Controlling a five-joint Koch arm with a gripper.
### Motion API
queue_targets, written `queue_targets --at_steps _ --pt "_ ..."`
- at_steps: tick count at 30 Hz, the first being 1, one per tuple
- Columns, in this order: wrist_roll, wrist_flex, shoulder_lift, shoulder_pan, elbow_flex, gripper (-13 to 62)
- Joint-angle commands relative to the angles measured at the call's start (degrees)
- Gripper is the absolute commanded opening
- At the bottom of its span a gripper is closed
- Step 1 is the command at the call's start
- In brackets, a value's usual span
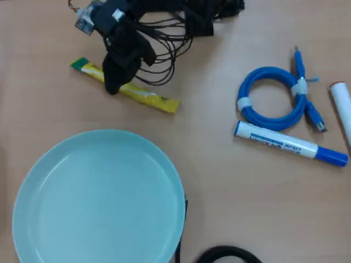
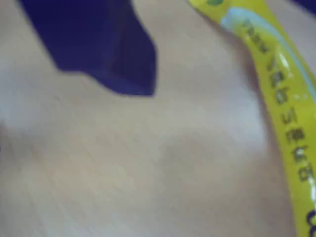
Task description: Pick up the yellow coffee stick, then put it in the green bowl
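Note:
In the overhead view the yellow coffee stick [image 1: 145,95] lies slanted on the wooden table, its green end [image 1: 78,63] at upper left. My black gripper [image 1: 112,83] hangs right over its left part and hides that stretch. The wrist view shows one dark finger [image 2: 118,59] at upper left, clear of the yellow coffee stick [image 2: 281,94], which runs down the right side flat on the table. The jaws stand apart with nothing held. The green bowl [image 1: 33,192], wide and pale mint, sits below the stick at lower left.
A coiled blue cable [image 1: 248,107] and a white marker with a blue cap [image 1: 285,143] lie at right, with a white object [image 1: 343,107] at the right edge. Black wires [image 1: 170,33] trail behind the arm. A dark curved thing [image 1: 225,254] shows at the bottom edge.

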Motion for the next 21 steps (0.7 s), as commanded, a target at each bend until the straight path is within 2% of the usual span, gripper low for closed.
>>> queue_targets --at_steps 1,8,21 --pt "-0.3 0.1 -0.9 0.6 -1.1 57.6" --pt "-0.4 -1.9 -6.7 1.0 -0.9 57.6" --pt "-1.1 -11.7 -6.9 1.8 5.3 57.6"
